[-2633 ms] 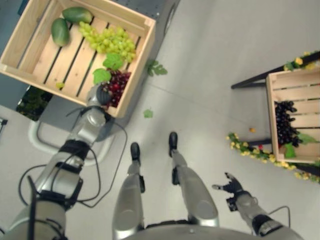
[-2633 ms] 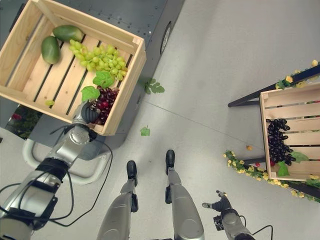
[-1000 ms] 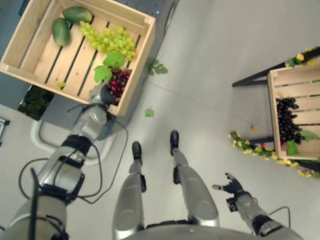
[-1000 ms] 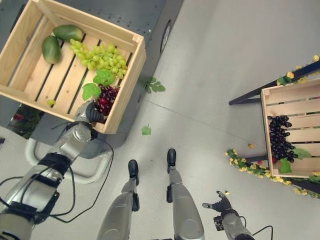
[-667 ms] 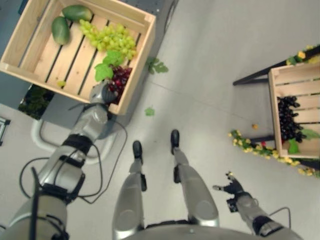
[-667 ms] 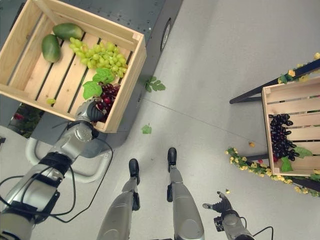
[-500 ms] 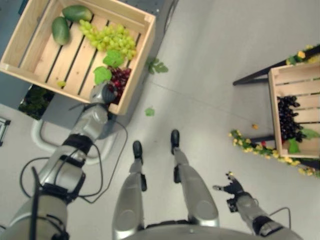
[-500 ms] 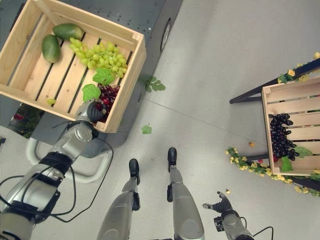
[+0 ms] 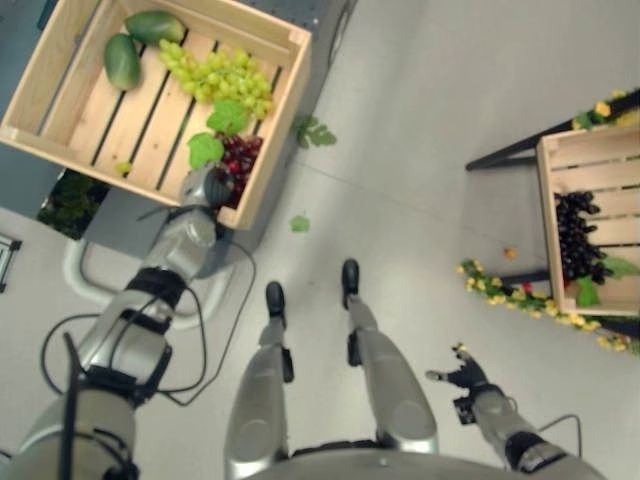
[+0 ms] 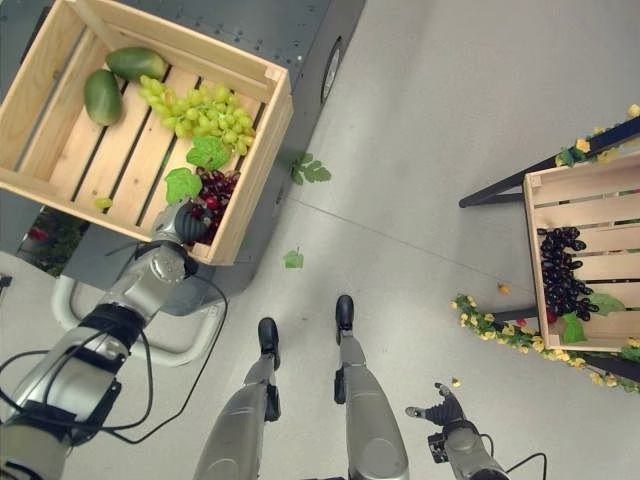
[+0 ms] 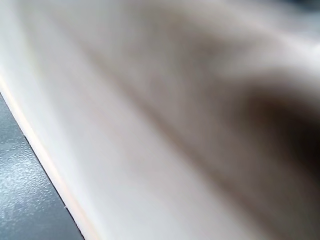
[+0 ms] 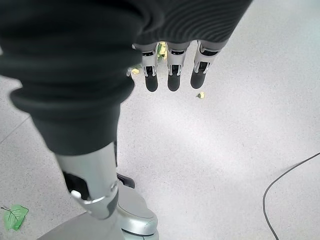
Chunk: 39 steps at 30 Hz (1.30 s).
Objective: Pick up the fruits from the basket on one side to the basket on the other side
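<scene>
Two silver-grey jointed arms banded with black end in a dark-covered left hand point(image 9: 205, 187) and a right hand point(image 12: 170, 70) whose dark ribbed cover gives way to silver, dark-tipped fingers.

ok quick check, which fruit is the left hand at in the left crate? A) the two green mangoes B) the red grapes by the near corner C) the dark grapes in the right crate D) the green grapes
B: the left hand sits at the near rim of the left crate, right against the red grapes, while the green grapes and the mangoes lie farther back.
</scene>
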Motion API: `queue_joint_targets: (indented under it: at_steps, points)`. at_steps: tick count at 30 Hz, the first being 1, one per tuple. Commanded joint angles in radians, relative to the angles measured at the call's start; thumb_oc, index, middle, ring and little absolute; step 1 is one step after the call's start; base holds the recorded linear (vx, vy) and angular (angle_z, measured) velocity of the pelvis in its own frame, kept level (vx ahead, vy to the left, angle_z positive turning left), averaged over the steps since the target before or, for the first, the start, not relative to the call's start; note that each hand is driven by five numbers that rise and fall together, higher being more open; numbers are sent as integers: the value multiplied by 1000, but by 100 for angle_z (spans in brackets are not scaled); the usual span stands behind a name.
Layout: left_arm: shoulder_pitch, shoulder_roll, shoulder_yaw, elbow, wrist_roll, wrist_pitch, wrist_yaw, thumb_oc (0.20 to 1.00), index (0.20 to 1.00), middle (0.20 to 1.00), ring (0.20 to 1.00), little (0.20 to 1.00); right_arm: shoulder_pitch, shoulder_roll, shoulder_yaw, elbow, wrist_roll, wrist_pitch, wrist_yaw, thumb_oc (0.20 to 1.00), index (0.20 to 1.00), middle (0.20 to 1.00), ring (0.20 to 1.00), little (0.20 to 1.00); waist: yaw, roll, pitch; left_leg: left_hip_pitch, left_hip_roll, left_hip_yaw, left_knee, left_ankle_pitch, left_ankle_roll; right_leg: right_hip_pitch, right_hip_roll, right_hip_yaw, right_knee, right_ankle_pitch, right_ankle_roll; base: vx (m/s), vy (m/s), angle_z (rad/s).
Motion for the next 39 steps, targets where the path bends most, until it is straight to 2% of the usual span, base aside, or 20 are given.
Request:
queue_joint_targets:
  at_steps: [1,4,7,16,19,27,39]
  points:
    - [40,-117,-16,83,-73,-6,-24,200,200,200,200,200,49,-36,35,-24,21,-6,-12,1000,1000,1000,1000,1000,-19,-38,5,-144,-11,-36,44,48,28,-104,32,28,102,-14,63,0,0,0]
    - [47,-115,-3,72,-105,-17,-24,200,200,200,200,200,48,-35,33,-22,23,-6,-12,1000,1000,1000,1000,1000,-19,-37,5,-144,-11,-37,44,48,28,-103,32,30,102,-14,63,0,0,0]
    - [92,-118,58,27,-230,-46,-22,200,200,200,200,200,51,-34,27,-16,21,-4,-9,1000,1000,1000,1000,1000,-15,-31,5,-140,-14,-39,42,47,28,-99,32,31,101,-14,62,0,0,0]
    - [146,-114,132,-56,-414,-96,-43,200,200,200,200,200,52,-34,15,-15,20,-2,-4,1000,1000,1000,1000,1000,-11,-28,5,-135,-15,-42,40,47,28,-94,33,29,98,-13,62,0,0,0]
    - [185,-112,171,-136,-544,-129,-41,200,200,200,200,200,60,-35,6,-26,18,-3,-5,1000,1000,1000,1000,1000,-10,-28,5,-135,-17,-46,38,49,28,-95,33,27,99,-13,61,0,0,0]
    - [277,-92,211,-338,-755,-177,-56,200,200,200,200,200,78,-45,-11,-59,18,-5,1,1000,1000,1000,1000,1000,-5,-23,5,-138,-19,-51,35,51,29,-97,30,21,97,-13,61,0,0,0]
    - [344,-53,225,-470,-823,-189,-79,200,200,200,200,200,85,-49,-12,-82,12,-3,14,1000,1000,1000,1000,1000,1,-22,5,-143,-22,-57,31,53,29,-99,29,18,94,-12,62,0,0,0]
